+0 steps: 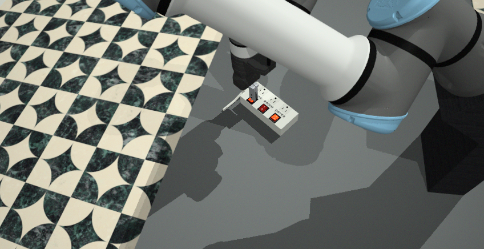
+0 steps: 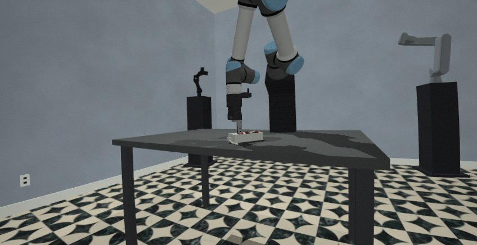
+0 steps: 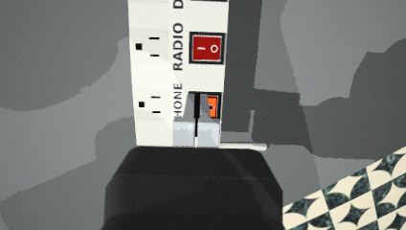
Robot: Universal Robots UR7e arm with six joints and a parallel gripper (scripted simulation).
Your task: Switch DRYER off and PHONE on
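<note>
Power strip (image 1: 270, 108): white, three-switch bar lying flat and label side up on the dark grey tabletop (image 1: 258, 185), near the tabletop's edge over the tiled floor (image 1: 74, 110). A short white cable stub (image 1: 230, 104) leaves the strip's PHONE end.

PHONE switch (image 3: 213, 106): at the cable end of the strip, glowing bright orange, partly covered by the fingers.

RADIO switch (image 3: 207, 48): middle of the strip, dark red, unlit.

DRYER switch (image 1: 274, 117): far end of the strip from the cable, glowing orange.

Gripper (image 3: 196, 132): pointing straight down over the PHONE end of the strip, fingers pressed together with nothing between them; their tips appear to rest on the PHONE switch, though contact is hard to confirm from the wrist view.
</note>
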